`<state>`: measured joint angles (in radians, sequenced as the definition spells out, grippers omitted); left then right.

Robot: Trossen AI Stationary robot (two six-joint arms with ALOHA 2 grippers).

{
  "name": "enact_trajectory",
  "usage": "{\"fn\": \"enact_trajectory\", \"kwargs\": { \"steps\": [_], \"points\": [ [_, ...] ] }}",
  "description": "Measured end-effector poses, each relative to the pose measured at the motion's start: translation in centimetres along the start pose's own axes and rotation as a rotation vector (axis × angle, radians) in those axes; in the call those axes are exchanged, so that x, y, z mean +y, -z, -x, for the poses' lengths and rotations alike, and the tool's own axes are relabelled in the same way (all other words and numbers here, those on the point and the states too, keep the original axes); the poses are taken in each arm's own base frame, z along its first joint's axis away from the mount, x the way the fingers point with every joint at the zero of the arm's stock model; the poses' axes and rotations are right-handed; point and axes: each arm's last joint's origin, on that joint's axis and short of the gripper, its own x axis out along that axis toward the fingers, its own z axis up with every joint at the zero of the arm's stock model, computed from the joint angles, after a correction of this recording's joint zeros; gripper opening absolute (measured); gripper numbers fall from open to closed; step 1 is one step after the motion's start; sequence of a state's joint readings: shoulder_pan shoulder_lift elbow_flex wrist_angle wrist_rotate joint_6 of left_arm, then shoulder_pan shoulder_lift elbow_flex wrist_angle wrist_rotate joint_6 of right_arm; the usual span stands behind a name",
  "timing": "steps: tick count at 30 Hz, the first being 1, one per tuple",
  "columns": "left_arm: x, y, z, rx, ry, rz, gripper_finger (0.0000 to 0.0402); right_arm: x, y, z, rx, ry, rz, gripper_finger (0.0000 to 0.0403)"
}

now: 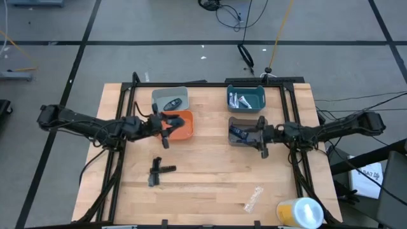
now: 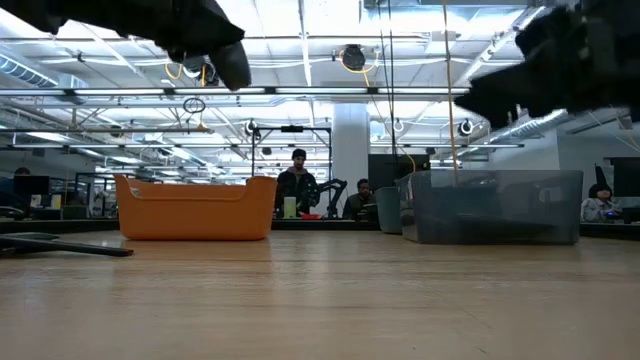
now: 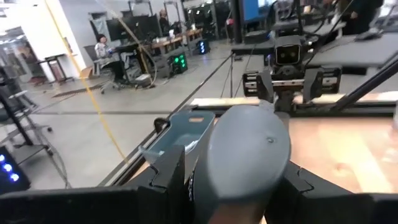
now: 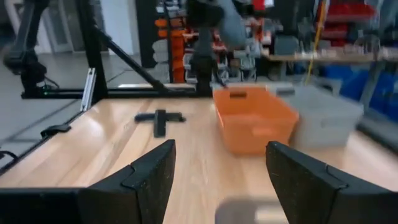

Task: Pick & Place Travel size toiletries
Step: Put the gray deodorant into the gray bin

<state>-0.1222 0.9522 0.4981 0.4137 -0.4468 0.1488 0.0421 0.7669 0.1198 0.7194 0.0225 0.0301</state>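
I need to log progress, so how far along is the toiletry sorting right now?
Mostly done: white tubes lie in the teal bin, blue tubes in the dark bin, and one grey oval in the grey bin. In hand: the left gripper holds a second grey oval above the orange bin. Left: two black sticks on the table.

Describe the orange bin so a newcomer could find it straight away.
On the wooden table, four small bins sit toward the far edge. The orange bin is the nearer one of the left pair, beneath the left gripper. It alone is orange; its neighbours are grey or teal.
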Motion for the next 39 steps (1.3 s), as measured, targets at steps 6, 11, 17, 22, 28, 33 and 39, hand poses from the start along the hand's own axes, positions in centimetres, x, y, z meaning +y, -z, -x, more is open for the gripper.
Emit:
{"fn": "enact_trajectory", "kwargs": {
  "steps": [6,11,17,22,28,33,39],
  "points": [
    [0.6,0.7,-0.2,0.058,-0.025,-0.006,0.0143,-0.2,0.5,0.7,-0.036,-0.017,-0.102,0.0238],
    [0.9,0.9,-0.3,0.076,-0.043,0.008,0.0143,0.0,0.4,0.8,-0.037,-0.071,-0.102,0.0238],
    [0.9,1.0,-0.3,0.082,-0.040,0.009,0.0143,0.0,-0.3,1.2,-0.094,-0.079,-0.079,0.0238],
    [0.9,1.1,-0.3,0.099,-0.038,0.014,0.0143,0.2,-0.7,1.9,-0.111,-0.144,-0.079,0.0238],
    [0.9,1.1,-0.3,0.097,-0.038,0.015,0.0143,0.3,-1.1,2.7,-0.148,-0.177,-0.075,0.0238],
    [0.9,1.1,-0.3,0.098,-0.037,0.017,0.0143,0.3,-1.1,3.2,-0.143,-0.174,-0.058,0.0238],
    [0.9,1.1,-0.3,0.097,-0.037,0.020,0.0143,0.1,-1.4,4.4,-0.179,-0.161,-0.054,0.0238]
  ]
}}
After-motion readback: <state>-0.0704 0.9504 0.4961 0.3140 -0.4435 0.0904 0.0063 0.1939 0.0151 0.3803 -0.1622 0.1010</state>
